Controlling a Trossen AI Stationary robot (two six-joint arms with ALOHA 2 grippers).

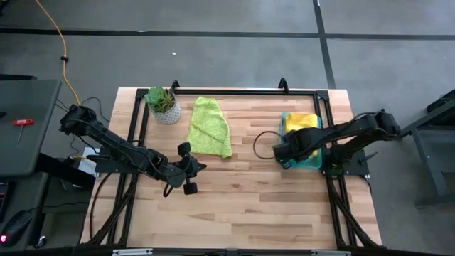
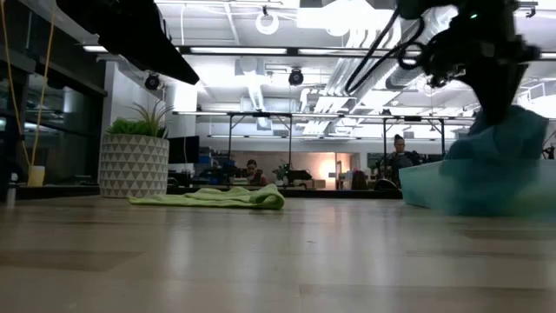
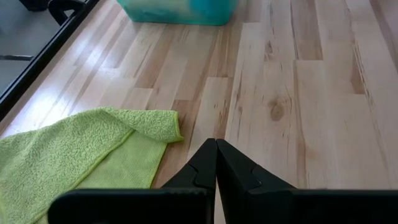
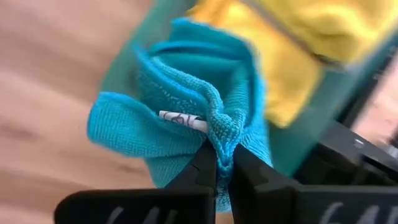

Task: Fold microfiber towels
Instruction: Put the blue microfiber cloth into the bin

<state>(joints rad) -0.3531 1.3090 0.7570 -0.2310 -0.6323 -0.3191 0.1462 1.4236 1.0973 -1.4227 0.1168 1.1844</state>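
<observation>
A lime green microfiber towel (image 1: 210,126) lies folded and flat on the table next to a potted plant; the low view shows it as well (image 2: 217,197). A translucent green tray (image 1: 313,165) at the right holds a yellow towel (image 1: 301,121). My right gripper (image 4: 222,165) hangs over the tray's left end, shut on a teal blue towel (image 4: 186,93). My left gripper (image 3: 216,149) is shut on nothing, above bare wood near the green towel's near edge. My right gripper pinches a bunched-up fold of the teal towel (image 4: 221,134) between its two fingers, beside a small white label. The fingers come from above, pointing down. The towel hangs below them in loose folds (image 2: 508,143), its lower part down at the tray.
The potted plant (image 1: 162,103) stands at the far left of the table. A black metal frame (image 1: 234,92) runs along the far and side edges. Bare wood lies between the green towel and the tray and across the near half.
</observation>
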